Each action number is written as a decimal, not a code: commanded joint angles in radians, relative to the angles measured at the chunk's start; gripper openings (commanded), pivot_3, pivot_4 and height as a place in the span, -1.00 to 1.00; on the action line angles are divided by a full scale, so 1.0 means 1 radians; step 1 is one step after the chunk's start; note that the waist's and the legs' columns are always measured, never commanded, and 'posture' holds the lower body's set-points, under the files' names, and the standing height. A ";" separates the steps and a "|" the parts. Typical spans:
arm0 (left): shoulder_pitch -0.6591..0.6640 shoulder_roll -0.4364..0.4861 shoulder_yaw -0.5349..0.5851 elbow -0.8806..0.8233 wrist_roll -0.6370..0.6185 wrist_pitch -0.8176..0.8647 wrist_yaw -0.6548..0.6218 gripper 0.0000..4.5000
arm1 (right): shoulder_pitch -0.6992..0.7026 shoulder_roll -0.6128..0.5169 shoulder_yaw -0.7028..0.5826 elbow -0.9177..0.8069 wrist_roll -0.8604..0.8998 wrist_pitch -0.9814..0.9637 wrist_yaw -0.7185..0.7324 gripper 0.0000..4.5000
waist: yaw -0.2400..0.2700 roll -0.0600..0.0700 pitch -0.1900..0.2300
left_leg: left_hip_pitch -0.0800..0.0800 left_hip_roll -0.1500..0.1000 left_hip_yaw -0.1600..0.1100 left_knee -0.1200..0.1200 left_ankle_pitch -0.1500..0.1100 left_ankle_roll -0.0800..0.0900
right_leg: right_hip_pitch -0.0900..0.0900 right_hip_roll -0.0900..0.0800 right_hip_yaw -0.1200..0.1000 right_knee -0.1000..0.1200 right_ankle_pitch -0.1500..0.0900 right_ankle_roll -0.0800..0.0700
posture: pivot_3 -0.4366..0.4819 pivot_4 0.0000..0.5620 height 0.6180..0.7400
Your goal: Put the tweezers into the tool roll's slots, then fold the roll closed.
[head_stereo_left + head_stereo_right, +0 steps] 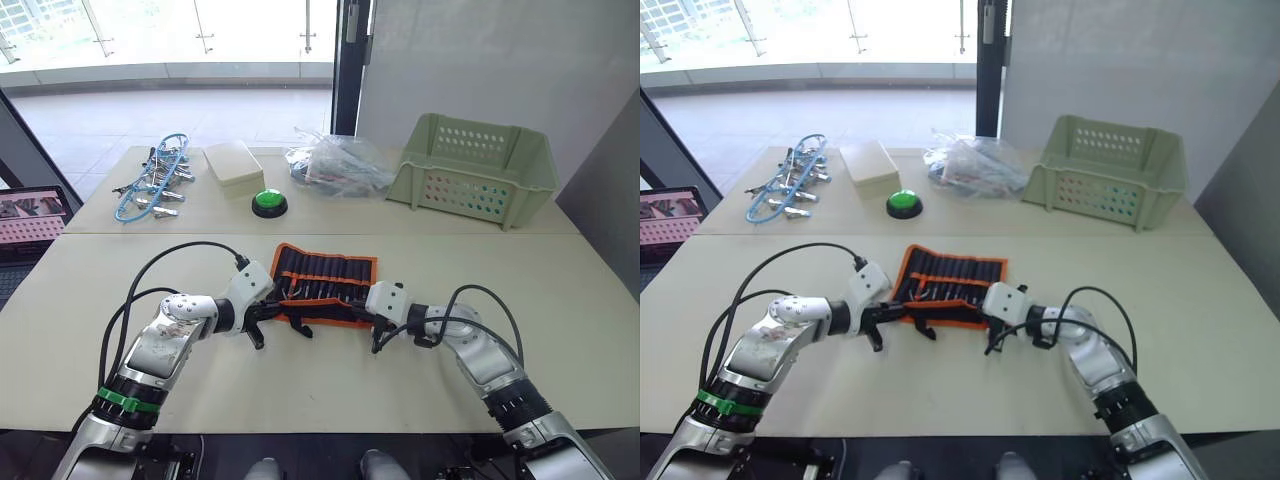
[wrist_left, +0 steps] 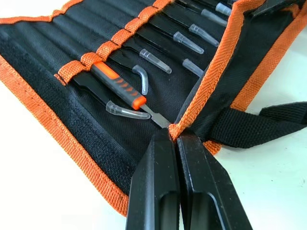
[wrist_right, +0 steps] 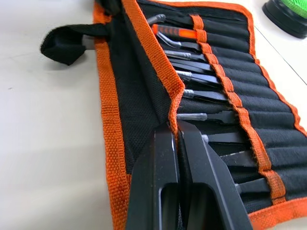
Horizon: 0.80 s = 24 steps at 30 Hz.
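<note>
Beige table, tool roll, bright windows behind

Bright daylight comes from the windows beyond the far side of my table; the floor out there is blown out to near white. Tabletop is evenly lit, with only soft, faint shadows under my arms on its near half. Wall behind the green basket reads flat grey. Head views bend slightly at the edges. Wrist views are sharp on the tool roll, with my fingers soft and glossy up close.
</note>
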 commanded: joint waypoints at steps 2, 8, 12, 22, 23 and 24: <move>0.005 -0.001 0.121 -0.035 -0.045 -0.017 0.062 -0.29 | -0.027 -0.002 -0.097 0.003 0.017 -0.044 -0.055 -0.44 | 0.000 0.000 0.000 | 0.000 0.000 0.000 0.000 0.000 0.000 | -0.001 0.000 0.000 0.000 0.000 0.000 | -0.05 -0.47 1.00; 0.022 -0.047 0.272 -0.113 -0.178 -0.039 0.084 0.58 | -0.025 0.012 -0.193 -0.022 0.077 -0.063 -0.077 0.46 | 0.001 0.000 0.000 | -0.001 0.000 0.000 0.000 0.000 0.000 | -0.001 -0.001 0.000 0.000 0.000 0.000 | -0.05 -0.47 1.00; 0.058 -0.081 0.277 -0.177 -0.237 -0.047 0.084 1.00 | 0.000 0.056 -0.230 -0.097 0.185 0.009 -0.051 0.98 | 0.001 0.000 0.000 | -0.001 0.000 0.000 0.000 0.000 0.000 | -0.001 -0.001 0.000 0.000 0.000 0.000 | -0.05 -0.47 1.00; 0.047 -0.139 0.055 -0.052 -0.096 -0.117 0.136 -0.11 | 0.124 0.212 -0.068 -0.249 0.071 0.165 -0.200 -0.15 | 0.003 0.000 0.000 | -0.001 0.000 0.000 0.000 0.000 0.000 | -0.002 -0.001 0.001 0.001 0.000 0.000 | -0.05 -0.47 1.00; 0.035 -0.143 0.043 -0.034 -0.089 -0.122 0.133 -0.25 | 0.132 0.216 -0.058 -0.249 0.060 0.172 -0.208 -0.28 | 0.004 0.000 0.000 | -0.001 0.000 0.000 0.000 0.000 0.000 | -0.002 -0.001 0.001 0.001 0.000 0.000 | -0.05 -0.47 1.00; 0.021 -0.145 0.028 -0.009 -0.075 -0.131 0.132 -0.40 | 0.138 0.218 -0.047 -0.241 0.044 0.183 -0.216 -0.44 | 0.004 0.000 0.000 | -0.001 0.000 0.000 0.000 0.000 0.000 | -0.002 -0.001 0.001 0.001 0.000 0.000 | -0.05 -0.47 1.00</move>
